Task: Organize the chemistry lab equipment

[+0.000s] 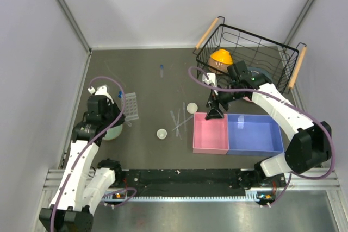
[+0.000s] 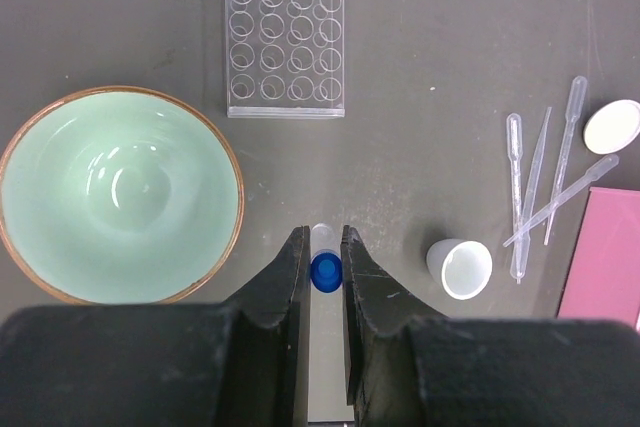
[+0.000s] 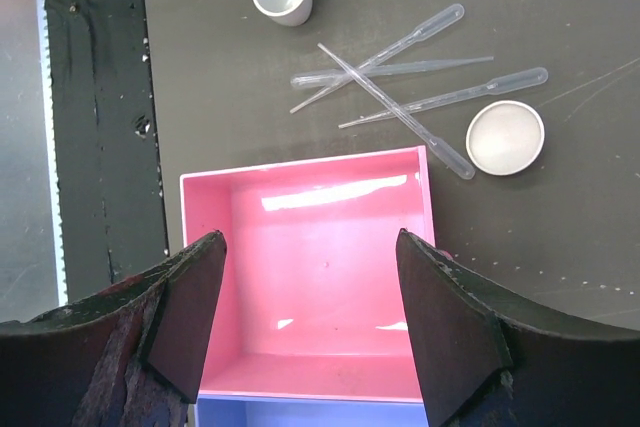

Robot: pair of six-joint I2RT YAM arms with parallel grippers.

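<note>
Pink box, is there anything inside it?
No, the pink box shows only its bare, shiny floor, and the pipettes lie outside it.

Right gripper [image 3: 310, 252] wide over pink tray [image 3: 300, 165], crossed pipettes [image 3: 352, 73] beyond (loosely piled), two white dishes [image 3: 505, 137]

Four pipettes [image 3: 437, 23], two dishes [image 3: 505, 137], four blue-capped tubes [image 2: 325, 269], one rack [image 2: 286, 32], two bowls [image 2: 120, 194], two bins [image 3: 320, 277], one basket [image 1: 265, 52]

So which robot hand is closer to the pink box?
The right one. The right gripper hangs open just above the pink box; the left gripper is far away beside the green bowl, shut on a blue-capped tube.
</note>
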